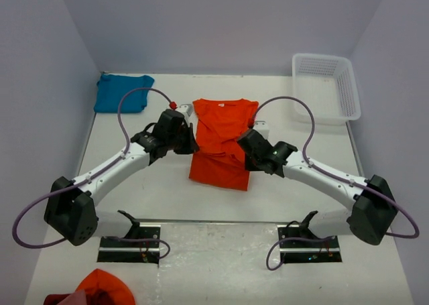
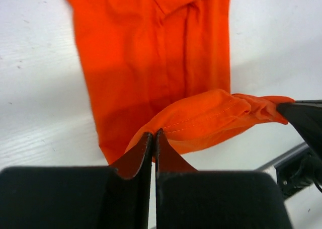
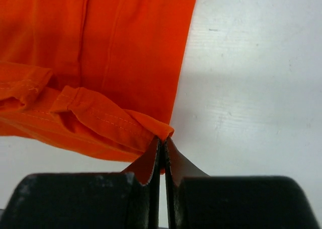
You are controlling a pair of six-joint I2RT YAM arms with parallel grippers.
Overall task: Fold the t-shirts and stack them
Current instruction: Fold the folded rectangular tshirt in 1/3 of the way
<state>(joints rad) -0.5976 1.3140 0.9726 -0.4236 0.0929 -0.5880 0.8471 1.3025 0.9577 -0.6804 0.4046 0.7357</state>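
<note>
The orange t-shirt [image 1: 222, 137] lies in the middle of the table, folded into a narrow strip, collar at the far end. My left gripper [image 1: 190, 144] is shut on its hem [image 2: 201, 119] at the left side and holds it lifted over the cloth. My right gripper [image 1: 245, 149] is shut on the hem's right corner [image 3: 151, 128], also raised. The other gripper's black tip [image 2: 302, 119] shows in the left wrist view. The teal-blue t-shirt [image 1: 122, 92] lies folded at the far left corner.
A white plastic basket [image 1: 326, 87] stands at the far right. An orange cloth and something dark red [image 1: 94, 288] lie at the near left, in front of the arm bases. Walls close in the table on the left, back and right.
</note>
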